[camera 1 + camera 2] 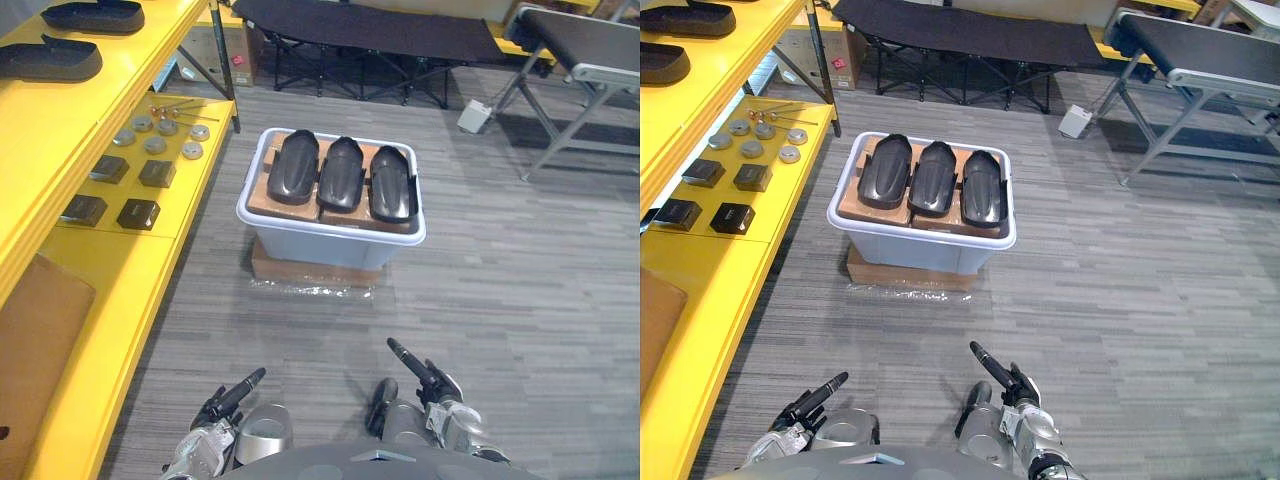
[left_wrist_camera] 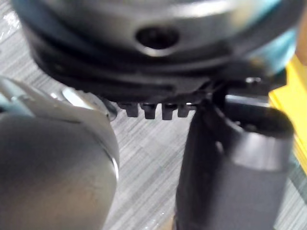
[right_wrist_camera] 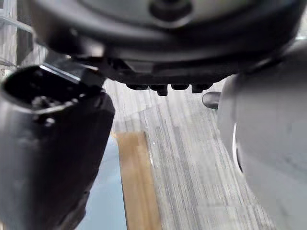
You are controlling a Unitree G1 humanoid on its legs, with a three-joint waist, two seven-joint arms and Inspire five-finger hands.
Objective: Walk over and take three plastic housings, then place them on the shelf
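Three black plastic housings [image 1: 341, 173] lie side by side, long axes parallel, on brown cardboard [image 1: 266, 196] inside a pale grey bin [image 1: 330, 250]. The bin sits on a flat cardboard box [image 1: 305, 270] on the striped grey floor [image 1: 520, 300].

Left of the bin runs the yellow shelf [image 1: 150, 265]. Its lower level carries 4 black blocks [image 1: 157, 173] in 2 rows, 6 round metal discs [image 1: 154, 144] beyond them and a brown panel [image 1: 35, 340] near the front; the upper level holds 2 more dark housings [image 1: 48, 62]. A shelf post [image 1: 222, 60] stands just behind the bin's left corner.

Behind the bin – a black folding cot [image 1: 370, 30]. To the right, well apart, a small white box [image 1: 474, 115] and a metal-legged bench [image 1: 590, 55].

Left hand [image 1: 225, 403] and right hand [image 1: 430, 380] hang low at the view's bottom, fingers straight, holding nothing – floor lies btw. them and the bin.
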